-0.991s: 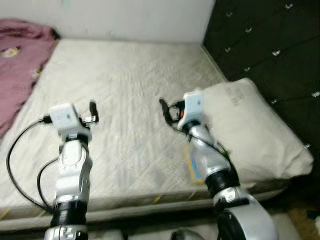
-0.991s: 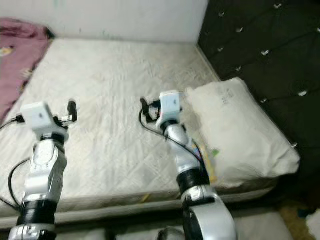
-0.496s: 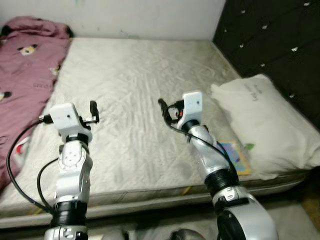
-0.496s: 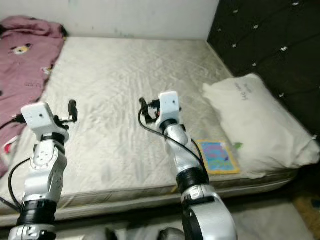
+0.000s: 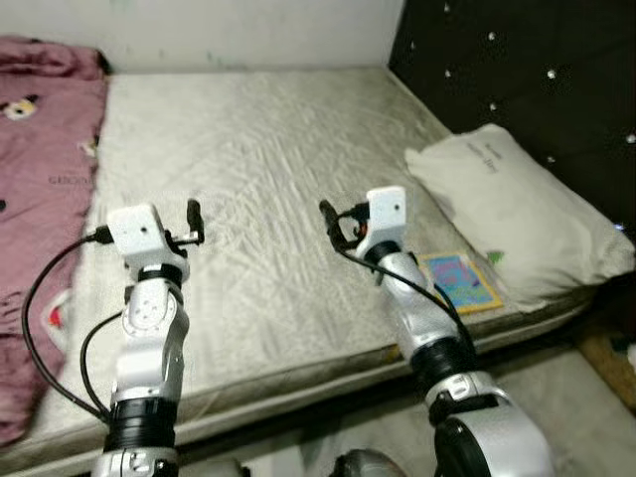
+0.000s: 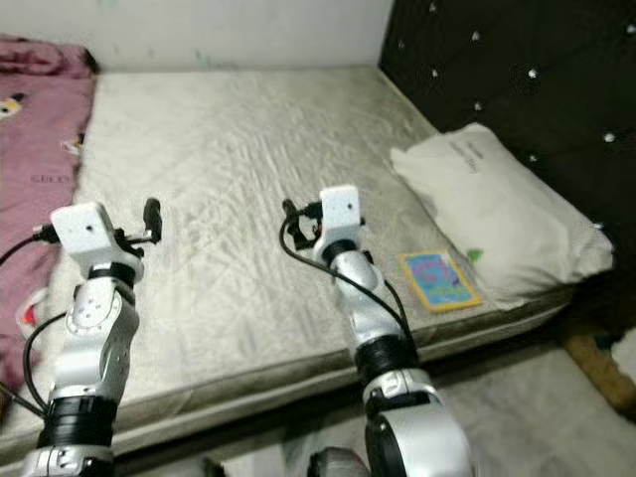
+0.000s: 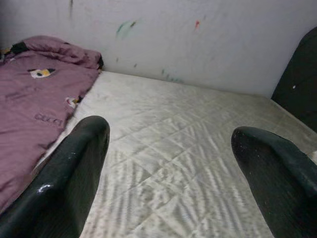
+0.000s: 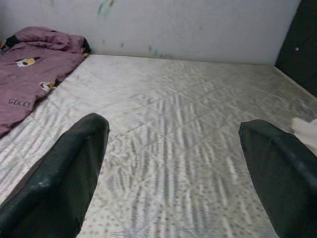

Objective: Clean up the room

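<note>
Purple blanket [image 5: 40, 199] runs off the left edge.

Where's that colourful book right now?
The colourful book lies flat near the mattress's front edge on the robot's right, beside the white pillow, just beyond the right arm.

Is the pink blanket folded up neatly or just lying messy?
Messy. The pink blanket lies spread and rumpled along the mattress edge, bunched into a heap by the wall.
</note>
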### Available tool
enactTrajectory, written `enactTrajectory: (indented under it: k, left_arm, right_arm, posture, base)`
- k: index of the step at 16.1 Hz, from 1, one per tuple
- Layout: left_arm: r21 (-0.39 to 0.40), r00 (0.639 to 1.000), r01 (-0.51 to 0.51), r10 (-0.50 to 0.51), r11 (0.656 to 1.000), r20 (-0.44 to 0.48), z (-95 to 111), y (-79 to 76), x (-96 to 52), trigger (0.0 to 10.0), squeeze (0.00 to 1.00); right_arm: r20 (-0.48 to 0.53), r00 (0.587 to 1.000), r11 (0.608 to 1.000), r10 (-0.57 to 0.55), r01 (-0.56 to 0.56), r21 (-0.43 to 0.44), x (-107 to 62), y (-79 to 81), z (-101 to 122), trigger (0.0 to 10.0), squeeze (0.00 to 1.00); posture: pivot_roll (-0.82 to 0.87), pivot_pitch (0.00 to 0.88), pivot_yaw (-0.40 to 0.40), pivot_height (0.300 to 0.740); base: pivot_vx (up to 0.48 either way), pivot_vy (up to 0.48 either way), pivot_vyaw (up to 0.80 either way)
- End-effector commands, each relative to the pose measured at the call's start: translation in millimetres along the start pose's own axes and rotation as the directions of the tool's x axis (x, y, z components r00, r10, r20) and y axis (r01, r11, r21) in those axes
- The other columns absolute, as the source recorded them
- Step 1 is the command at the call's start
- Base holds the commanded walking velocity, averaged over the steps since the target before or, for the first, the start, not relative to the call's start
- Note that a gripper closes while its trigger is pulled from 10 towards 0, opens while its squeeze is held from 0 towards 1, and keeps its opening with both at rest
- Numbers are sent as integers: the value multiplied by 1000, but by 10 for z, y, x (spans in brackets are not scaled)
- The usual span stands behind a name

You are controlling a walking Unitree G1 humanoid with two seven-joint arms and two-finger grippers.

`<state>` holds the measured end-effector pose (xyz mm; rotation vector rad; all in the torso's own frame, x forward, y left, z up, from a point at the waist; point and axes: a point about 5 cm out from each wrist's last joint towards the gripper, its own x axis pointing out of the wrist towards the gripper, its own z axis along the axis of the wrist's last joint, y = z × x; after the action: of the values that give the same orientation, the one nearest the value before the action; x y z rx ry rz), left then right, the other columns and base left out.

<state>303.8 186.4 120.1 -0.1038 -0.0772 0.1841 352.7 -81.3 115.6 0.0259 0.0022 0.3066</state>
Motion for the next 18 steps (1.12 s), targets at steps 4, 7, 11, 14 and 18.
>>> enactTrajectory:
  k: [4,7,11,14,18]
  left_arm:
    - [-9,1000,9,-9,1000,-2,4,-57,3,10000,0]
    - [-9,1000,9,-9,1000,-2,9,-56,10,10000,0]
    - [-10,1000,7,-7,1000,-4,10,-52,18,10000,0]
    - [-7,1000,6,-6,1000,-5,10,-49,23,10000,0]
    - [-8,1000,3,-3,1000,-5,9,-50,22,10000,0]
  right_arm:
    - [6,1000,1000,-17,17,-6,-4,-74,23,10000,0]
    - [36,999,999,32,-32,-6,-4,-33,67,10000,0]
    - [22,1000,1000,15,-14,-10,3,-46,53,10000,0]
    - [24,1000,1000,19,-19,-13,6,-42,57,10000,0]
    - [23,1000,1000,16,-16,-12,6,-45,54,10000,0]
  posture:
    - [-25,0,-60,740]
    - [-25,0,-60,740]
    - [-26,0,-57,740]
    - [-25,0,-56,740]
    - [-25,0,-56,740]
  base:
    - [0,472,0]
    - [0,471,342]
    - [0,472,391]
    - [0,472,0]
    - [0,471,387]
